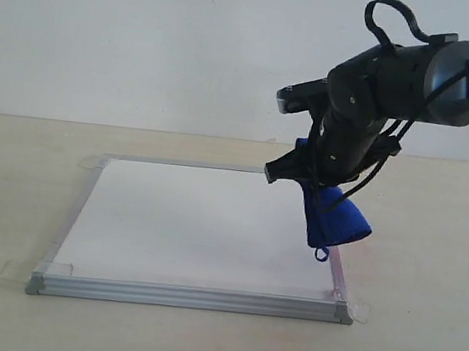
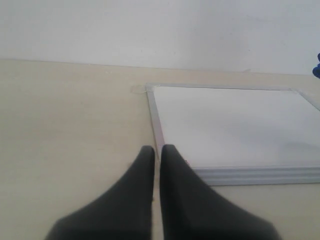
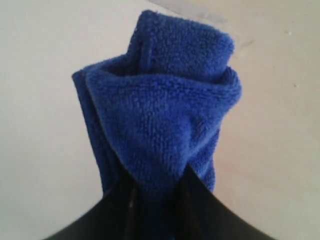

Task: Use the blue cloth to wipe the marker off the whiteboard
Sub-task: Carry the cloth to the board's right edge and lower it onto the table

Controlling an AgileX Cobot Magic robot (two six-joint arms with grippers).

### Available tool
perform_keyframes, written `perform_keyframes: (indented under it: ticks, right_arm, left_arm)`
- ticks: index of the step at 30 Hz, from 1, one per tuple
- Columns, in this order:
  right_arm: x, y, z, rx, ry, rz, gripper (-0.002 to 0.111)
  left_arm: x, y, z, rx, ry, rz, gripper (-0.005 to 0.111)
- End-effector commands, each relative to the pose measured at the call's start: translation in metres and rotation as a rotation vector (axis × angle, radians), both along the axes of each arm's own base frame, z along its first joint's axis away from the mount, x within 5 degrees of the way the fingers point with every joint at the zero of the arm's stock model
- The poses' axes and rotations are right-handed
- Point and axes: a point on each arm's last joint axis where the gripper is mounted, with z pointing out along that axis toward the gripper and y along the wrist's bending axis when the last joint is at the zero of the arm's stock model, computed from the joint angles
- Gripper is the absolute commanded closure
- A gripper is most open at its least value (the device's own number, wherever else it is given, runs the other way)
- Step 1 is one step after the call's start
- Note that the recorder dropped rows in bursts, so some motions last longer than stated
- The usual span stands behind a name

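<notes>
A pale beige bench (image 1: 197, 342) with a smooth, matte top spans the lower part of the exterior view. Behind it stands a plain off-white wall (image 1: 148, 45), softly and evenly lit, meeting the bench in a straight line.

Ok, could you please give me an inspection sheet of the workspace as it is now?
surface: beige table, carries the board
board: lies flat, corners fixed with clear tape
marker: no lines seen on the board in these views
cloth: blue, bunched, hangs over the board's right side; contact with the board cannot be told
clutter: nothing seen
left gripper: jaws shut, empty, held up beside a board corner
right gripper: jaws shut on the cloth
cables: black, looped along the right arm
surroundings: plain white wall behind the table
</notes>
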Motion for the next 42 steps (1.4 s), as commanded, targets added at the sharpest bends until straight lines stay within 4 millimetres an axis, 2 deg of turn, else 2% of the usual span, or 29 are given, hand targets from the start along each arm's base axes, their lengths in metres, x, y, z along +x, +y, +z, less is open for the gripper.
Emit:
perform_keyframes:
  ticks: [1, 5, 10, 14, 19, 22, 30, 42]
  right_arm:
    - [0.010, -0.028, 0.008, 0.037, -0.029, -0.205, 0.109]
    - [0.016, -0.056, 0.006, 0.073, 0.008, -0.320, 0.109]
    - [0.020, -0.077, 0.003, 0.084, 0.061, -0.290, 0.109]
    - [0.021, -0.077, -0.005, 0.072, 0.088, -0.258, 0.109]
    - [0.025, -0.075, -0.034, 0.046, 0.150, -0.218, 0.109]
    - [0.024, -0.075, -0.044, 0.035, 0.194, -0.228, 0.109]
    - [0.021, -0.063, -0.049, 0.108, 0.234, -0.214, 0.109]
    - [0.023, -0.063, -0.049, 0.127, 0.216, -0.238, 0.109]
  left_arm:
    - [0.000, 0.000, -0.001, 0.005, -0.001, 0.003, 0.102]
    - [0.000, 0.000, -0.001, 0.005, -0.001, 0.003, 0.102]
    - [0.000, 0.000, -0.001, 0.005, -0.001, 0.003, 0.102]
    - [0.000, 0.000, -0.001, 0.005, -0.001, 0.003, 0.102]
    - [0.000, 0.000, -0.001, 0.005, -0.001, 0.003, 0.102]
    - [0.000, 0.000, -0.001, 0.005, -0.001, 0.003, 0.102]
    - [0.000, 0.000, -0.001, 0.005, -0.001, 0.003, 0.102]
    - [0.000, 0.000, -0.001, 0.005, -0.001, 0.003, 0.102]
